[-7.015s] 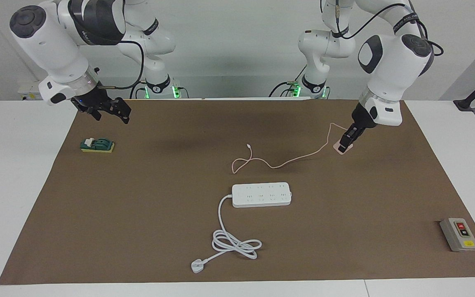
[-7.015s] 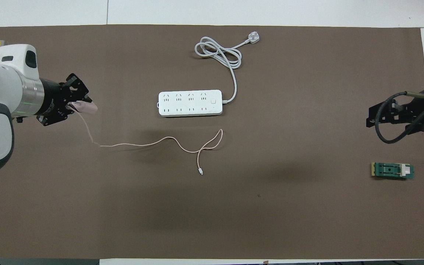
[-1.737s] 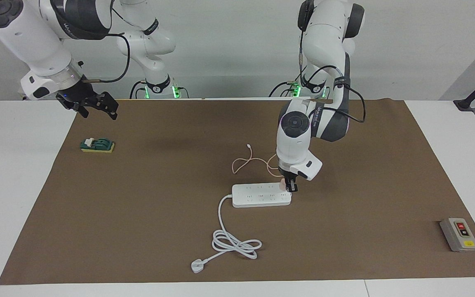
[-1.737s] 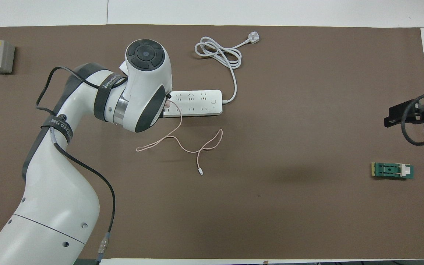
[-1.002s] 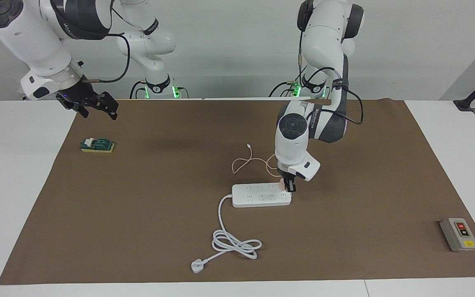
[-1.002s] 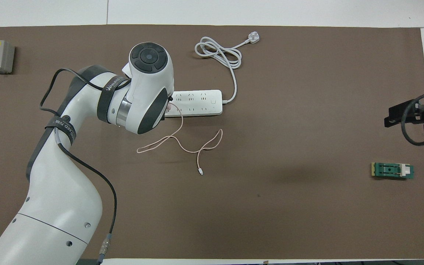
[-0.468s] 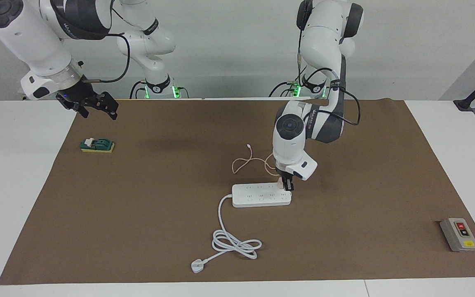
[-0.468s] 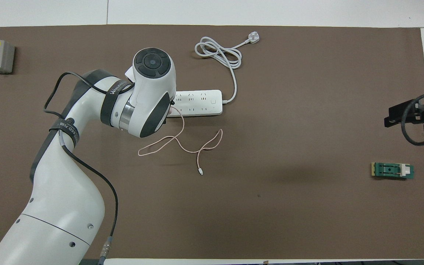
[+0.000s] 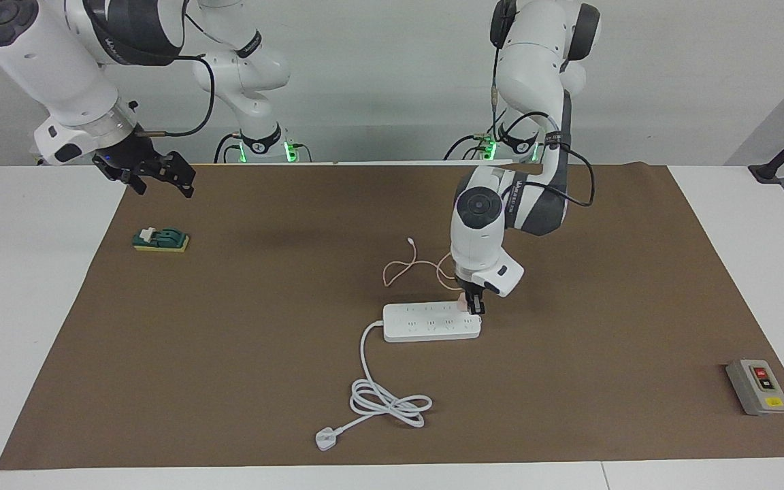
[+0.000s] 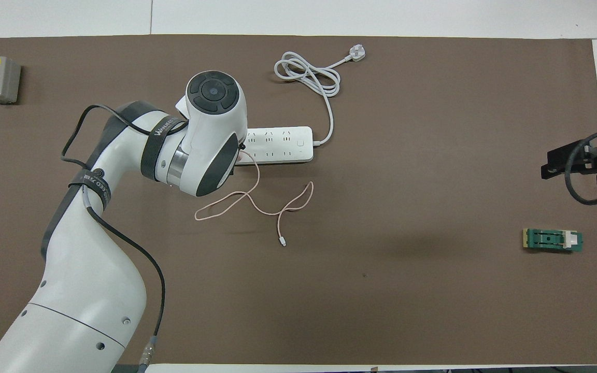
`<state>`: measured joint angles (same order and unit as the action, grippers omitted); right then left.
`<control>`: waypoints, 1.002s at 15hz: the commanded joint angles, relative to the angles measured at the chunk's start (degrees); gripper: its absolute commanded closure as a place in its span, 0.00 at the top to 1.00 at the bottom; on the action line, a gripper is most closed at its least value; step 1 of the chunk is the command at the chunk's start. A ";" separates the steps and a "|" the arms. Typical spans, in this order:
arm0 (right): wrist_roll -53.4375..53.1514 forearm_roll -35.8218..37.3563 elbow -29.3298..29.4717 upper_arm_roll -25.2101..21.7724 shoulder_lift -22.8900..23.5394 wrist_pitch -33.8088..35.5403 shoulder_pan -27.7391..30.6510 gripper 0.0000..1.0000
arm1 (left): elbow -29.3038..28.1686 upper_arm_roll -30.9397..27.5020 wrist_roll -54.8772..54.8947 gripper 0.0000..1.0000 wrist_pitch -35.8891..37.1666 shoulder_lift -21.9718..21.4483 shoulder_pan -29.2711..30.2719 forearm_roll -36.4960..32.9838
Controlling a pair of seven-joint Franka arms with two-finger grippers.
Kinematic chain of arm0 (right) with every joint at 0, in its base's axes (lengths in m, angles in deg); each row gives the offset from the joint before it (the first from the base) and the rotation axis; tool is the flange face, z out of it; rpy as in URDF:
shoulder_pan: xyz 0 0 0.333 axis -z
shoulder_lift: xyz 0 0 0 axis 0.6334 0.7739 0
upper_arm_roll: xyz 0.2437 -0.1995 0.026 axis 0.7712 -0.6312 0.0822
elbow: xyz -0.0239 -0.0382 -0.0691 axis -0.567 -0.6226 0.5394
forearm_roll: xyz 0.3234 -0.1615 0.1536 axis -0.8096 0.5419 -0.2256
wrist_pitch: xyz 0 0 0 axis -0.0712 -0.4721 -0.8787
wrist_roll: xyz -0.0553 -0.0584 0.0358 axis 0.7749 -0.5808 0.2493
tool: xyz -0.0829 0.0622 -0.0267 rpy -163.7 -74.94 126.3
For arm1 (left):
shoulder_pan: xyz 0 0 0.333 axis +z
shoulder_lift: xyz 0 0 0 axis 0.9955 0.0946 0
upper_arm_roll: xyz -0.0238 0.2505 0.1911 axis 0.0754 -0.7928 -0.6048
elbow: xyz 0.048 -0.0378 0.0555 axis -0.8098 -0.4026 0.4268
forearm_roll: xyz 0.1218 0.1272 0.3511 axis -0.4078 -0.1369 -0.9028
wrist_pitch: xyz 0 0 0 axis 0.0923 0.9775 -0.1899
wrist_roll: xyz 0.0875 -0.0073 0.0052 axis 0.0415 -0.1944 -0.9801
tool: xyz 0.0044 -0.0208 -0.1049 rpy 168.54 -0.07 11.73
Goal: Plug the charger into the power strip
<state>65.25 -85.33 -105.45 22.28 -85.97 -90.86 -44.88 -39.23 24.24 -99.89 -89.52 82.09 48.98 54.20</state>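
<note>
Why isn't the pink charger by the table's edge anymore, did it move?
Yes. The left gripper carried the charger from the left arm's end of the table to the power strip, and holds it on the strip's end.

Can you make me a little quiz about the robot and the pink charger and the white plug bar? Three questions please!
1. Which gripper holds the charger?
2. True or false: the charger is over the middle of the power strip.
3. What does the right gripper hold: A) the green block, B) the white plug, C) nothing?

Key
1. The left gripper, shut on the charger.
2. False: it is at the strip's end toward the left arm's side of the table.
3. C: it waits open in the air, above the green block.
</note>
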 commanded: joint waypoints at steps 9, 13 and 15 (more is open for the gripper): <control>1.22 0.71 0.33 0.55 -0.37 1.18 0.75 1.00 | -4.73 -0.44 -4.35 0.00 -2.39 1.54 -2.82 -3.49; 1.22 0.71 0.33 0.55 -0.37 1.18 0.75 1.00 | -4.47 -0.27 -3.83 0.00 -3.00 1.54 -2.12 -3.58; 1.22 0.71 0.33 0.55 -0.46 1.18 0.75 1.00 | -4.55 -0.35 -2.60 0.00 -2.48 0.32 -2.12 -3.58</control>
<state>65.25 -85.33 -105.45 22.28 -85.97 -90.86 -44.88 -41.01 23.94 -102.74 -91.48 81.68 47.31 50.26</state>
